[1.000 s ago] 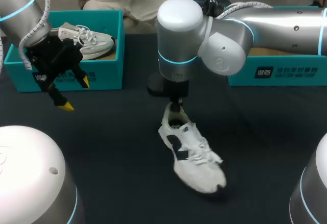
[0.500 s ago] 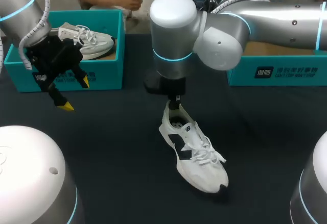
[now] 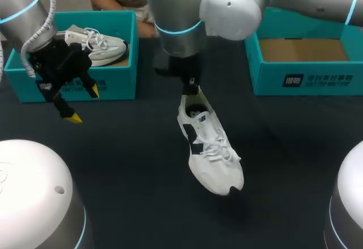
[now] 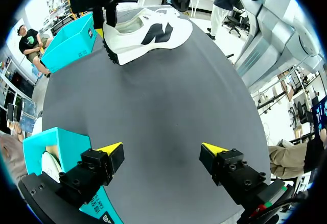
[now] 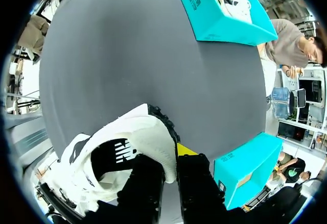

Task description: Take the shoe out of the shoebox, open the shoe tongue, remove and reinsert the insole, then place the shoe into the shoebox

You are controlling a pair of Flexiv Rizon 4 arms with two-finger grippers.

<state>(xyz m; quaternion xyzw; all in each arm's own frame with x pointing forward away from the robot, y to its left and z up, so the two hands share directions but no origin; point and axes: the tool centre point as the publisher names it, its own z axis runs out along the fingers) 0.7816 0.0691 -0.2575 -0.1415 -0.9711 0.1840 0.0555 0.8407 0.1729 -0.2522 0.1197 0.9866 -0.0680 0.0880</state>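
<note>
The dark worktop [image 3: 125,164] carries everything. The right arm [image 3: 227,5] comes in from the far right corner and reaches past the middle, its wrist pointing straight down. The left arm [image 3: 22,11] comes in at the far left corner and hangs over the worktop in front of the left box.

Two teal shoeboxes stand along the far edge. The left shoebox [image 3: 79,84] is at the far left corner and the right shoebox [image 3: 306,79] is toward the far right, its brown inner floor showing.

The white shoe [image 3: 210,147] with a black side mark is outside both boxes, over the middle of the worktop. Its heel is up under the right arm's wrist and its toe slants down toward the near edge. Whether the toe touches the surface I cannot tell. A second pale shoe [image 3: 96,45] lies inside the left shoebox.

The right gripper [image 5: 171,168] is clamped on the white shoe's heel collar, with one finger inside the opening and one outside. The left gripper [image 4: 162,150] has its fingers spread wide apart with nothing between them.
</note>
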